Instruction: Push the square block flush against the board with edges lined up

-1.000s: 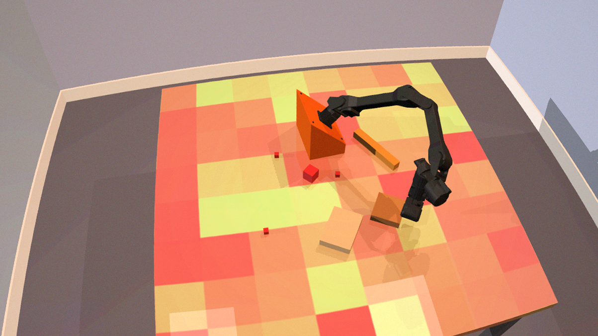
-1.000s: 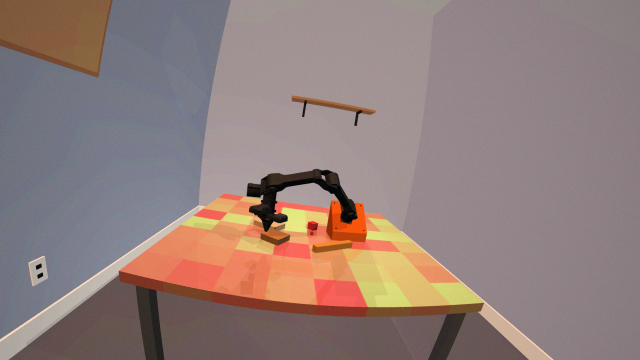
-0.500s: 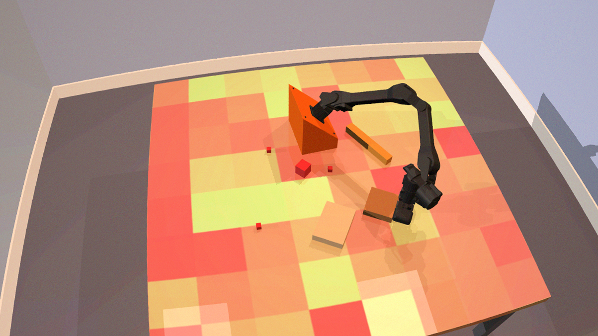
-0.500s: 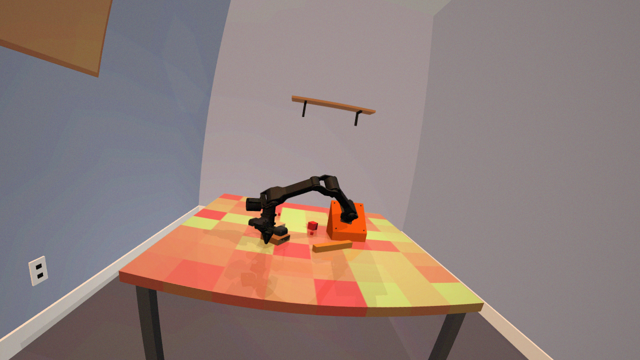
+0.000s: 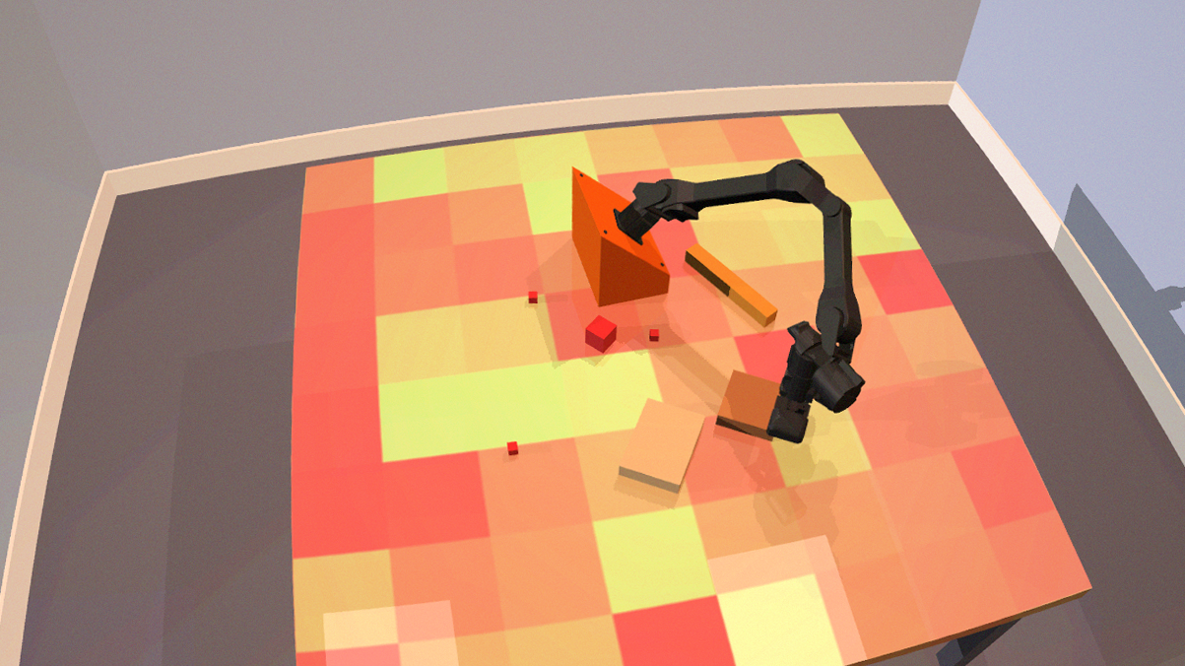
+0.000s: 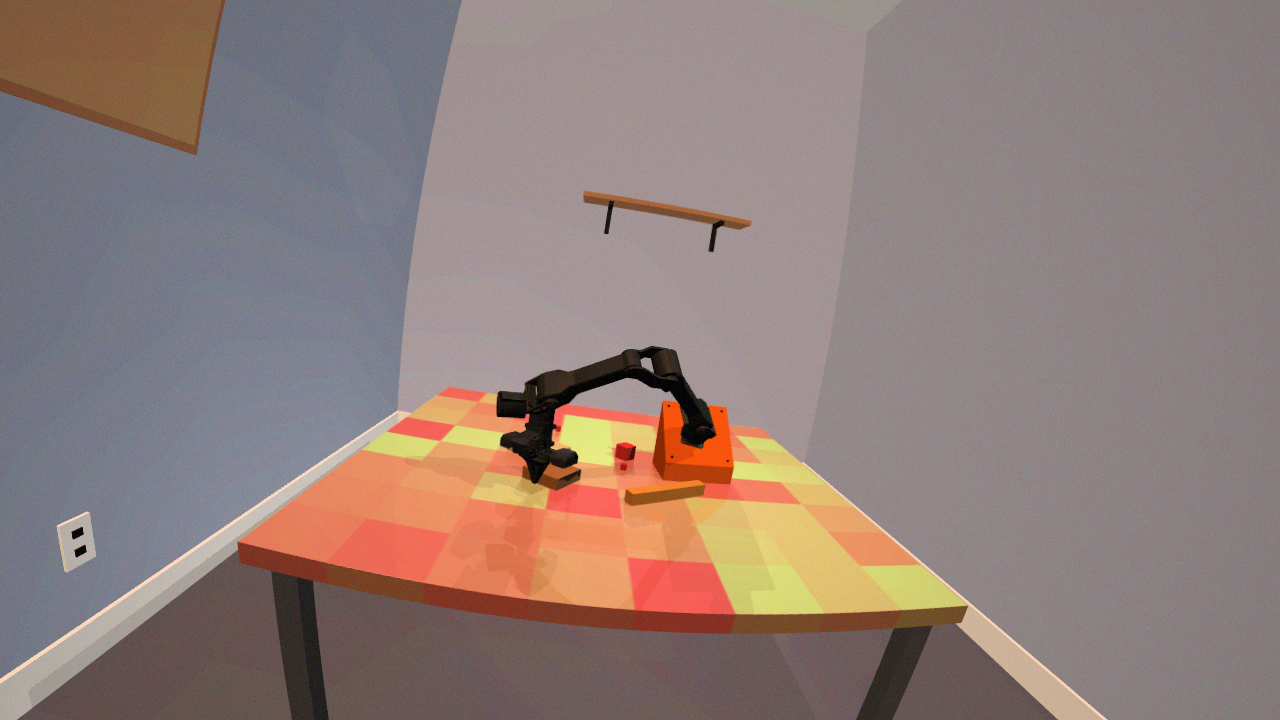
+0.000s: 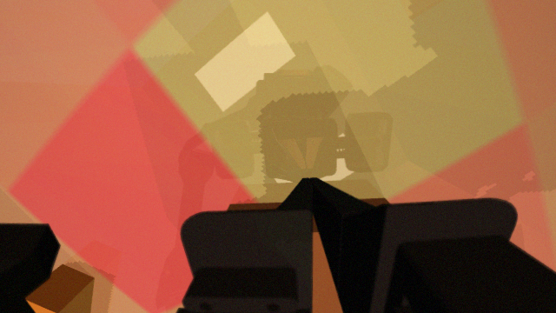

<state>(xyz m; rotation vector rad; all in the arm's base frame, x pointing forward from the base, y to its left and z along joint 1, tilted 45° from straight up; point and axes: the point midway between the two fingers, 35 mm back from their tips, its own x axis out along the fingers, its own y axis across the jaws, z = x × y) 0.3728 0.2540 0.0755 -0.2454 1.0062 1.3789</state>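
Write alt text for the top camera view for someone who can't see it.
A black robot arm reaches from an orange wedge-shaped base, its shut gripper against the right side of a small brown square block on a checkered red, orange and yellow table. A larger tan board lies just left, a narrow gap between them. A long orange bar and red cubes lie behind.
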